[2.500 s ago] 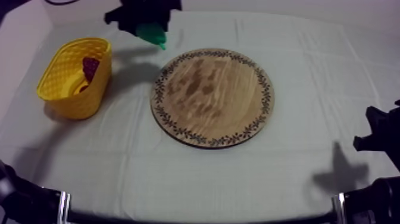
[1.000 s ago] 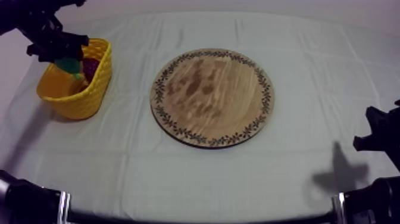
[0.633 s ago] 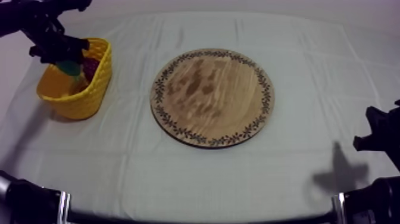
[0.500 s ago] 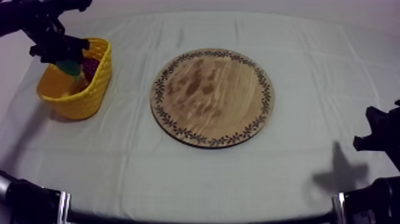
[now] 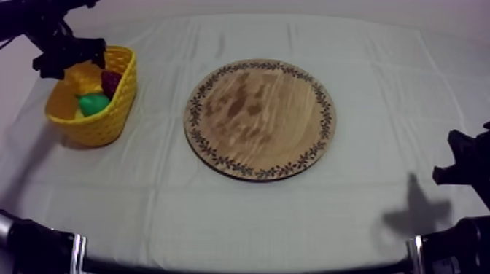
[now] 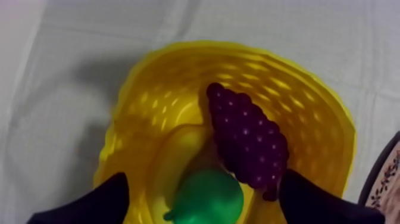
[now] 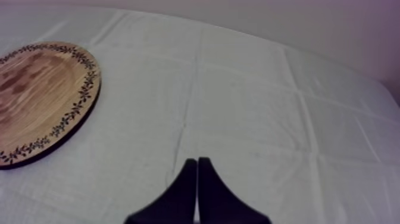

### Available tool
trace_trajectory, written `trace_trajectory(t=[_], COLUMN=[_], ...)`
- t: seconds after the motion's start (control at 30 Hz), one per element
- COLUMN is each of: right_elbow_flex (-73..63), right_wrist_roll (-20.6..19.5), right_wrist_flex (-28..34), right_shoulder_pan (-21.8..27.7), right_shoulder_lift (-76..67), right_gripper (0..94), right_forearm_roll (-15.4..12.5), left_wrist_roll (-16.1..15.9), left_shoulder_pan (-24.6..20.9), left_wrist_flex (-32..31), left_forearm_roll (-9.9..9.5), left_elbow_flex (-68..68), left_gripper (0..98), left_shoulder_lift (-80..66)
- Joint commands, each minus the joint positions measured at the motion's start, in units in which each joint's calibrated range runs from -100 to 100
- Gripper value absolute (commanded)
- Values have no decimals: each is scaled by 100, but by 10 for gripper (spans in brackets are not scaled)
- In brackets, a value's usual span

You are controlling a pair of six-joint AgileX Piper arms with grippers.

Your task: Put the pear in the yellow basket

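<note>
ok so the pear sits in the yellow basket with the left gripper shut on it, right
No. The pear does sit in the yellow basket, but the left gripper is open above it; the left wrist view shows its fingers apart, clear of the pear.

Glossy, smooth pear, knobbly grapes, shiny plastic lattice basket; grainy wooden board on matt, creased cloth.
</note>
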Motion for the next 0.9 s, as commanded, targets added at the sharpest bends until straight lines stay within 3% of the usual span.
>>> trace_trajectory(t=[0.0,0.23,0.37,0.47,0.77,0.87], right_elbow_flex=[5,5,5,5,5,5], right_wrist_roll=[2,2,2,2,1,2], right_wrist_flex=[3,3,3,3,3,3], right_shoulder_pan=[-3,-3,2,4,5,5], right_shoulder_lift=[1,1,1,1,1,1], right_gripper=[5,5,5,5,5,5], right_forearm_roll=[0,0,0,0,0,0], left_wrist_roll=[30,145,-35,-236,-584,-831], left_shoulder_pan=[-9,-72,-128,-242,-442,-480], left_wrist_flex=[-22,-64,-189,-496,-1299,-1382], left_forearm_roll=[1,23,78,196,423,590], left_elbow_flex=[-18,-184,-199,-1,1450,2000], left_gripper=[942,726,463,329,173,111], left_shoulder_lift=[-42,-395,-873,-1422,-3670,-4508])
